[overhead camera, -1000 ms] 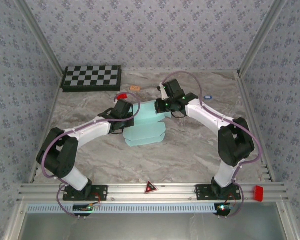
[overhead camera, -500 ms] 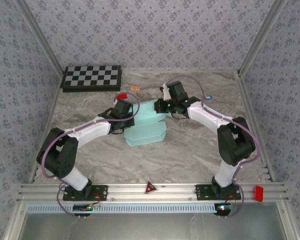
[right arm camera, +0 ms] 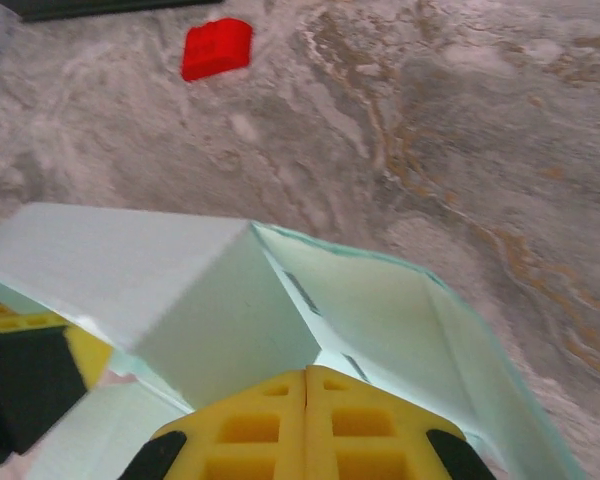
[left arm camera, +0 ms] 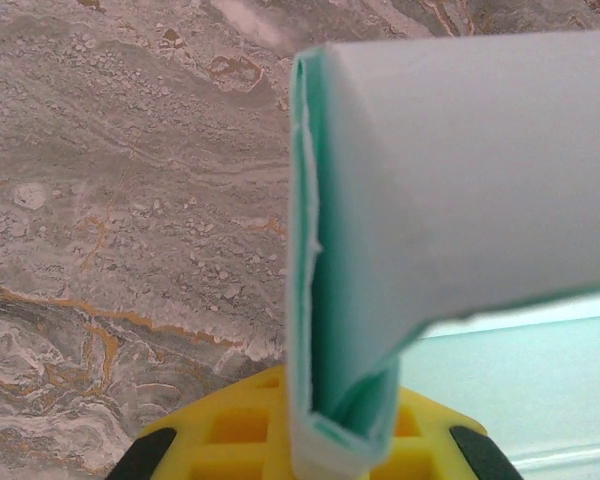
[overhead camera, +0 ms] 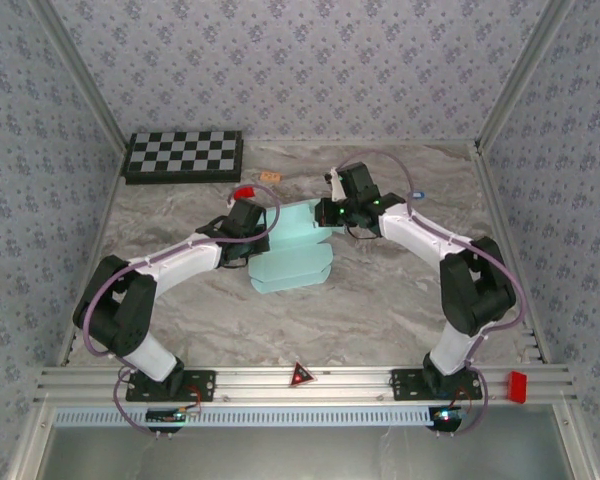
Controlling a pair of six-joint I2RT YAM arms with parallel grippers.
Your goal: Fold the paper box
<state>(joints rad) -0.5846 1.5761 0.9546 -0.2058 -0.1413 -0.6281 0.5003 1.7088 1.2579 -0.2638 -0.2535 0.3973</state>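
Observation:
The paper box (overhead camera: 292,262) is a pale aqua card sheet, partly folded, lying mid-table between both arms. My left gripper (overhead camera: 248,226) sits at its left side. In the left wrist view a doubled-over wall of the paper box (left arm camera: 460,180) stands upright with my left gripper (left arm camera: 340,405) shut on its lower edge. My right gripper (overhead camera: 336,212) is at the box's far right corner. In the right wrist view its yellow fingers are shut tight together, nothing between them, and my right gripper (right arm camera: 307,375) points into an inner fold of the paper box (right arm camera: 160,270).
A checkerboard (overhead camera: 184,155) lies at the back left. A small red block (overhead camera: 245,192) (right arm camera: 216,47) rests just behind the box, with a tan chip (overhead camera: 270,177) near it. A small blue item (overhead camera: 415,196) lies to the right. Marble table (overhead camera: 380,300) spreads in front.
The right wrist has turned and shifted slightly right over the box's far corner. The left arm and the box have stayed put.

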